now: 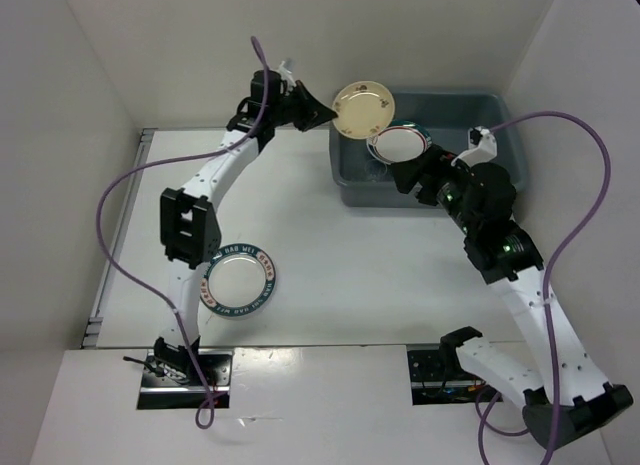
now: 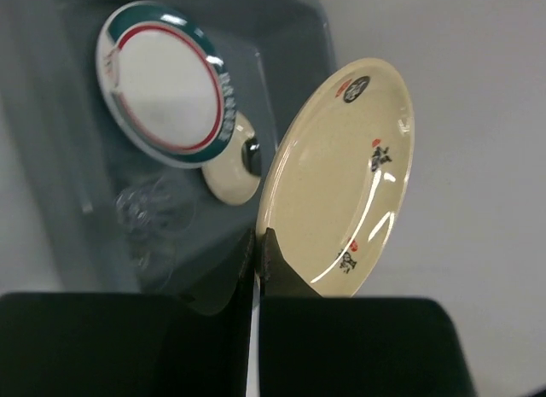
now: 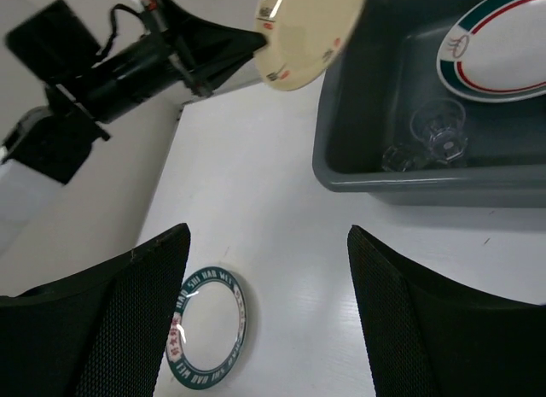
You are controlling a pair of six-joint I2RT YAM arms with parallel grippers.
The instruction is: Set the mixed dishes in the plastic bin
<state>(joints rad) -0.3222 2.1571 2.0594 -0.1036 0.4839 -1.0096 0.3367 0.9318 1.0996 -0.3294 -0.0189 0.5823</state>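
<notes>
My left gripper [image 1: 322, 110] is shut on the edge of a beige plate [image 1: 365, 107] and holds it tilted above the back left corner of the grey-blue bin [image 1: 350, 183]. In the left wrist view the plate [image 2: 341, 179] stands on edge between the fingers [image 2: 271, 260]. Inside the bin lie a white plate with a teal rim [image 2: 166, 94], another beige plate [image 2: 230, 173] and a clear cup [image 2: 149, 211]. A white plate with a dark teal lettered rim [image 1: 240, 283] lies on the table. My right gripper [image 1: 408, 173] is open and empty at the bin's front wall.
White walls enclose the table on the left, back and right. The right wrist view shows the table plate [image 3: 207, 324], the bin's front rim [image 3: 401, 188] and the cup [image 3: 439, 134]. The left arm's elbow [image 1: 188, 225] stands beside the table plate.
</notes>
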